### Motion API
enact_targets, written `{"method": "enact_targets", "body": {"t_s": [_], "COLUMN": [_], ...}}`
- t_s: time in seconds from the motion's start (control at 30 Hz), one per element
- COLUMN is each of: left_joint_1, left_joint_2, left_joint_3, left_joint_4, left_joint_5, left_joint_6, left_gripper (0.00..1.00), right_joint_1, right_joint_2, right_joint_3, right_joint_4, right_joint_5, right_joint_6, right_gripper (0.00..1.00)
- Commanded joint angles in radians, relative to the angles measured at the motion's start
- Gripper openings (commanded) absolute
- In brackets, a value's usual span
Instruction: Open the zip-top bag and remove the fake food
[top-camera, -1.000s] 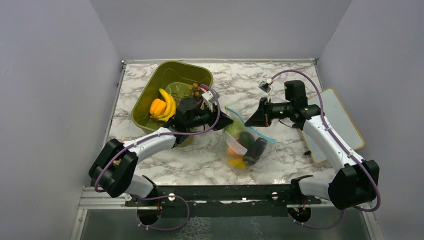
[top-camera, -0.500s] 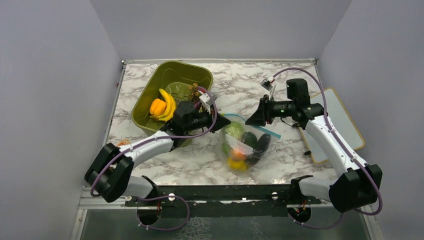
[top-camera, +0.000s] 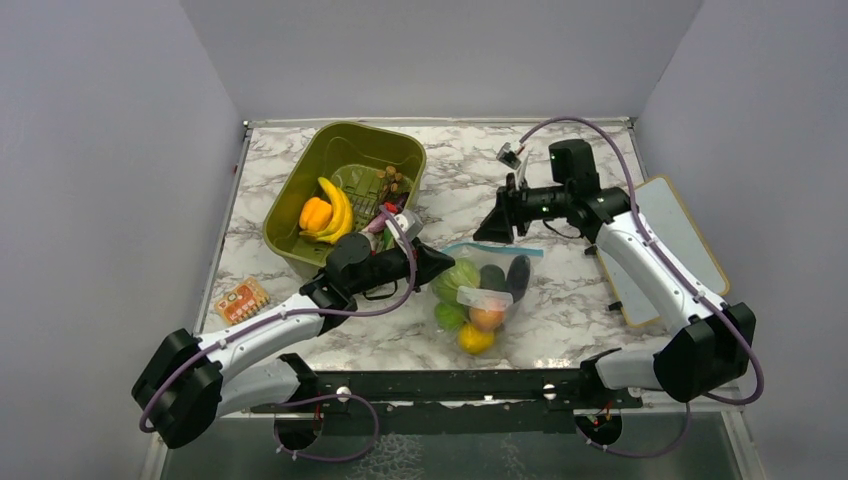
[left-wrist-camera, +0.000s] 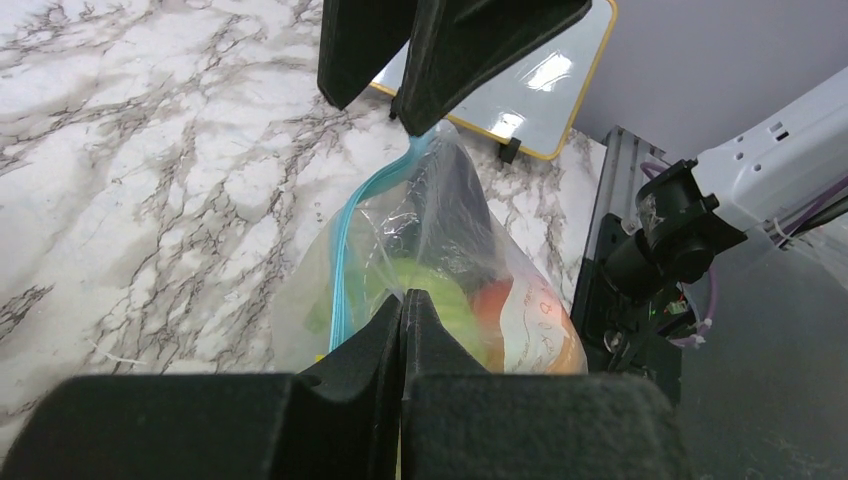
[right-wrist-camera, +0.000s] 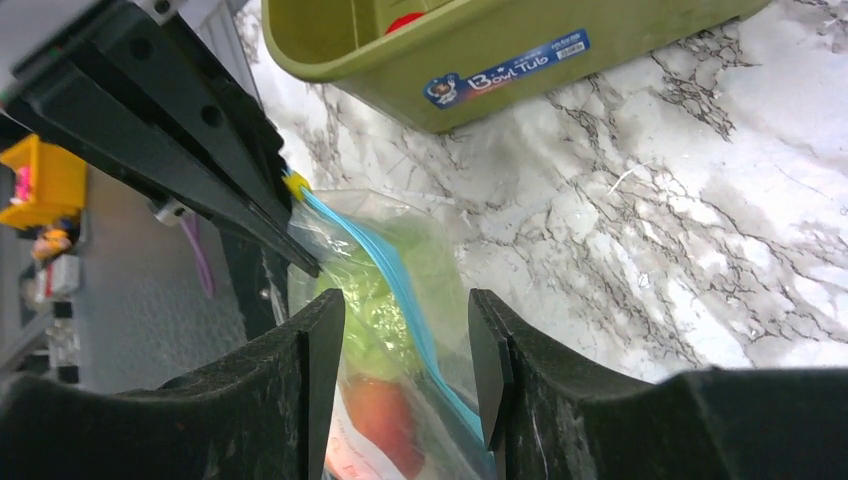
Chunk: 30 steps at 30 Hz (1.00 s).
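Broadly: the white-and-grey marble table top (top-camera: 300, 335) carries an olive-green plastic tub (top-camera: 352, 152) at back left, w/ a yellow banana bunch (top-camera: 337, 208) and an orange bell pepper (top-camera: 314, 213) inside. On the tub's side wall is a blue sticker (right-wrist-camera: 510, 66); it reads approx. "Bowl Tub", though the print is small. A flat white board w/ yellow rim (top-camera: 690, 235) lies at the right edge, partly behind the right arm. A small orange packet (top-camera: 240, 298) sits near the left edge, beside the left arm.

The clear crinkly zip-top bag (top-camera: 500, 260) w/ a light blue zipper strip lies mid-table, between the two grippers and just right of the tub's near corner. The fake food (top-camera: 470, 285) is all inside it: light green round piece (top-camera: 456, 276), dark purple eggplant (top-camera: 518, 274), peach-orange fruit (top-camera: 487, 318), yellow pear (top-camera: 476, 340). The white label on the bag's front isn't legible.

The left gripper (top-camera: 440, 266) is clenched on the bag's left end by the zipper strip, fingers pressed together w/ plastic pinched between. The right gripper (right-wrist-camera: 405, 300) hangs at the mouth's far end w/ fingers parted; the strip shows through the gap in its wrist view. It's prob. not gripping, but contact can't be made out.
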Motion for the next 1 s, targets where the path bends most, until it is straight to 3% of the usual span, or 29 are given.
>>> {"method": "enact_targets", "body": {"t_s": [0.0, 0.13, 0.27, 0.97], "left_joint_1": [-0.008, -0.01, -0.01, -0.012], "left_joint_2": [-0.048, -0.06, -0.06, -0.069], "left_joint_3": [-0.004, -0.004, 0.002, 0.026], "left_joint_4": [0.029, 0.014, -0.001, -0.029], "left_joint_5": [-0.01, -0.005, -0.002, 0.021], "left_joint_6": [0.034, 0.046, 0.055, 0.08], "left_gripper": [0.0, 0.0, 0.0, 0.0], "right_joint_1": [0.045, 0.049, 0.05, 0.051], "right_joint_2": [-0.02, -0.058, 0.007, 0.148], "right_joint_3": [-0.054, -0.104, -0.041, 0.0], "right_joint_4": [0.078, 0.169, 0.09, 0.008], "right_joint_5": [0.024, -0.04, -0.172, -0.256], "right_joint_6": [-0.198, -0.304, -0.359, -0.421], "right_gripper": [0.5, 0.51, 0.51, 0.42]}}
